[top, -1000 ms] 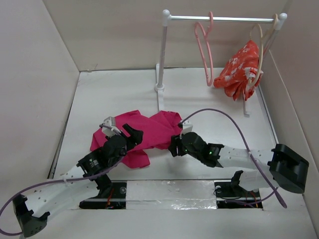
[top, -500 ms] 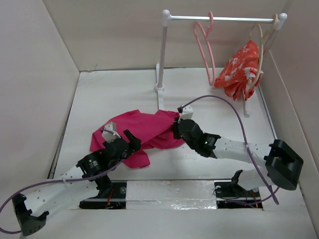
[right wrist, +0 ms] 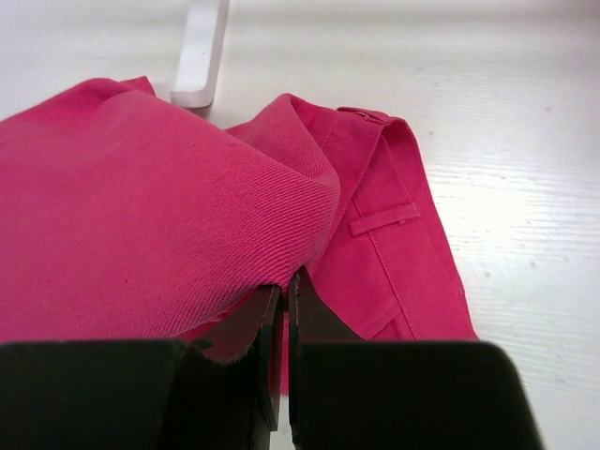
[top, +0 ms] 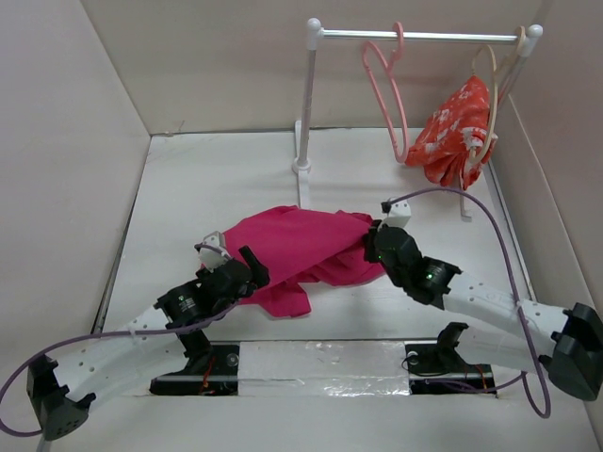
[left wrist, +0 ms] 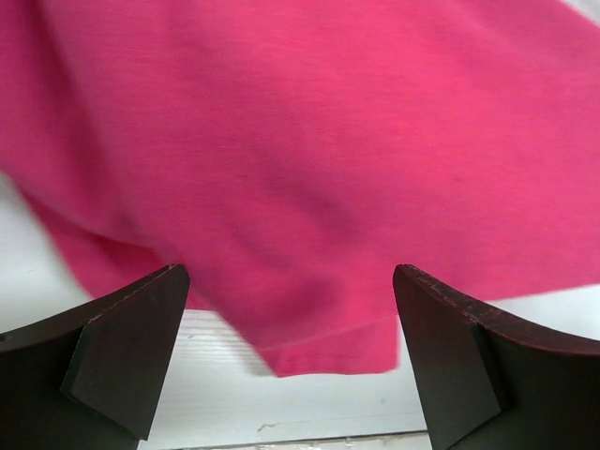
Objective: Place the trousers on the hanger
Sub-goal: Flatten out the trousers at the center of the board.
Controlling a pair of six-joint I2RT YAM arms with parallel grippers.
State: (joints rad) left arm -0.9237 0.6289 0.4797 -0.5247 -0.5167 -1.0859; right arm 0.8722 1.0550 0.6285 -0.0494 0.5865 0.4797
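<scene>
Both jaws of the left end effector [left wrist: 291,319] stand wide apart above the trousers [top: 301,247], holding nothing. Those lie crumpled on the bench [top: 188,179] — the right end effector [right wrist: 284,292] pinches a fold, its tips buried in cloth. Hanger [top: 399,153] dangles from the rail [top: 424,37], far right.

The rack [top: 308,94] stands at the back of the table [top: 207,188]. The trousers [top: 297,245] lie on the table just in front of the rack's post, spreading to its left and right. The hanger [top: 377,94] hangs on the rack's rail, right of the post; the floral garment [top: 452,132] hangs further right, at the rail's end
</scene>
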